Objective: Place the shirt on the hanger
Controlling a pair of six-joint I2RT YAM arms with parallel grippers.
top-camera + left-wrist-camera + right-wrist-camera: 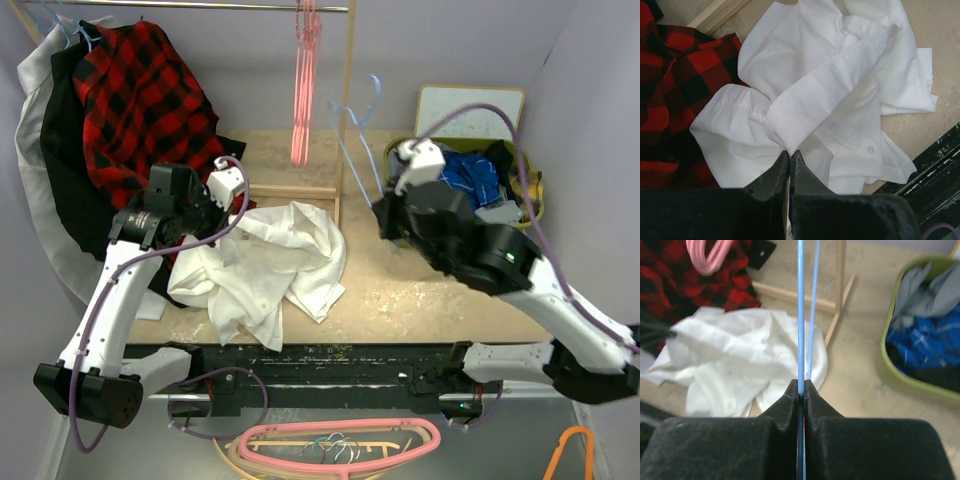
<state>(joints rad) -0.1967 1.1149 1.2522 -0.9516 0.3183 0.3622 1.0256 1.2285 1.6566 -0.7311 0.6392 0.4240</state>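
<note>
The white shirt (270, 260) lies crumpled on the table between the arms. It also shows in the left wrist view (830, 85) and the right wrist view (740, 355). My left gripper (232, 226) is shut on a fold of the shirt at its left edge, and the cloth is pinched at the fingertips (790, 152). My right gripper (383, 213) is shut on the light-blue hanger (352, 150), which rises up and left with its hook near the rack post. In the right wrist view two blue wires (801, 315) run straight up from the closed gripper (801, 383).
A red-and-black plaid shirt (140, 90) and dark garments hang at the left on a wooden rack (347, 120). Pink hangers (303, 90) hang from the rail. A green basket (532, 165) with a blue garment (475, 175) stands at the right. More hangers (340, 440) lie below the table edge.
</note>
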